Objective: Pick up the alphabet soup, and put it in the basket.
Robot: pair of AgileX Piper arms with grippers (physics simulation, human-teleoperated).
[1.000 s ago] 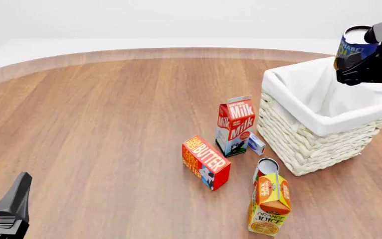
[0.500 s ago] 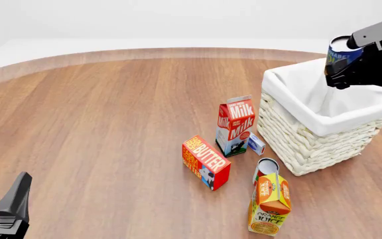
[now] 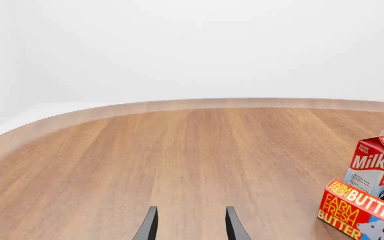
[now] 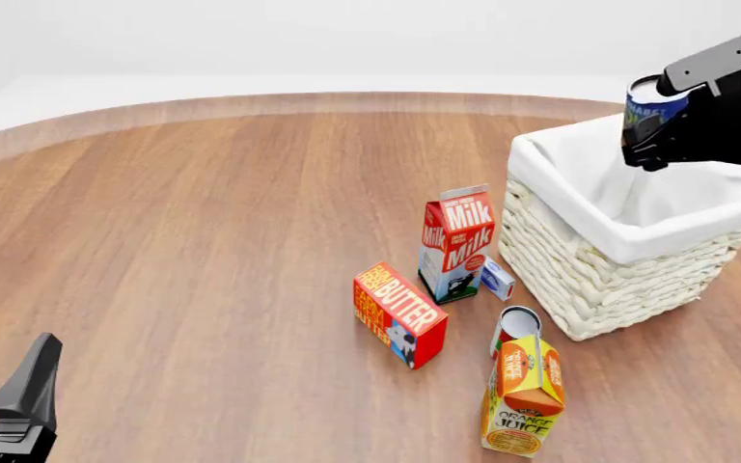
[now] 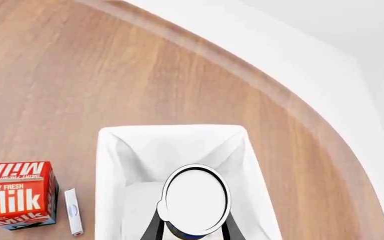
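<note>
The alphabet soup (image 4: 647, 108), a dark blue can with a pale top, hangs in the air above the basket (image 4: 602, 260), and my right gripper (image 4: 660, 121) is shut on it. In the right wrist view the soup's white top (image 5: 196, 199) fills the space between the fingers, with the basket's white lining (image 5: 132, 165) straight below. The basket is a large white wicker square at the right of the table. My left gripper (image 3: 190, 227) is open low at the near left, far from the can, holding nothing; its body (image 4: 23, 400) shows at the front view's bottom left.
A milk carton (image 4: 455, 243) stands just left of the basket with a small pale box (image 4: 497, 278) beside it. A butter box (image 4: 399, 314) lies nearer, and an orange juice carton (image 4: 525, 394) and a red-labelled can (image 4: 516, 326) sit near the basket's front corner.
My right gripper has carried the soup leftward and slightly down, from above the basket's right part toward the middle of its opening. The left arm has not moved.
</note>
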